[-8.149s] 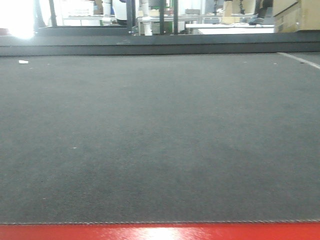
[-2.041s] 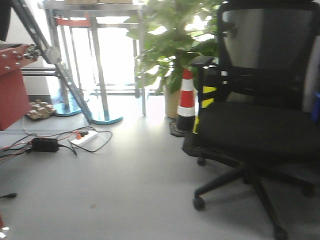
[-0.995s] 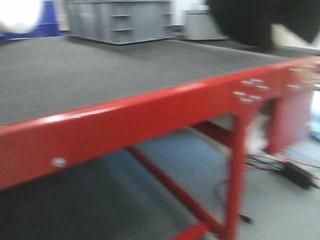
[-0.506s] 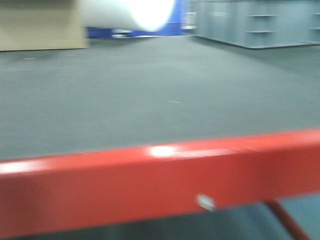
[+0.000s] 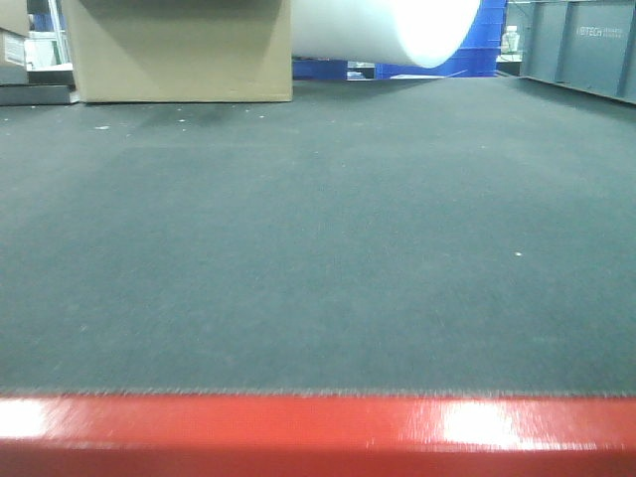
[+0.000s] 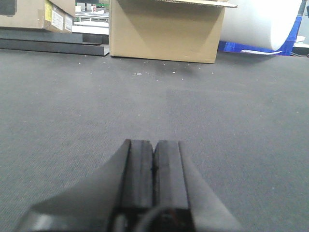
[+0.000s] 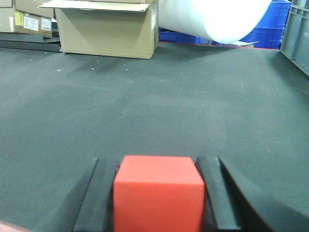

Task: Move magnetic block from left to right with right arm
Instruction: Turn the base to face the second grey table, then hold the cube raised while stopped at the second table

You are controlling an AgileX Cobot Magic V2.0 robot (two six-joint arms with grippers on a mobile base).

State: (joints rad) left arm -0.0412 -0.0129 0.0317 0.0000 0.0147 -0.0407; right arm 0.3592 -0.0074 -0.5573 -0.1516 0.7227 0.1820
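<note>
Between the pads of the right tool (image 7: pixel 155 169), the block (image 7: pixel 158 198) is clamped, well above the counter (image 7: pixel 203 106). The left tool (image 6: pixel 153 152) is closed on nothing. Best to carry it rightward low and level, and release only once it rests flat.

Warehouse: cardboard box (image 5: pixel 179 50), blue crates (image 7: pixel 277 24)

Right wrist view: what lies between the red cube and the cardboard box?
Only bare dark mat lies between the cube, held in the right pincer, and the box; the right wrist view shows it.
</note>
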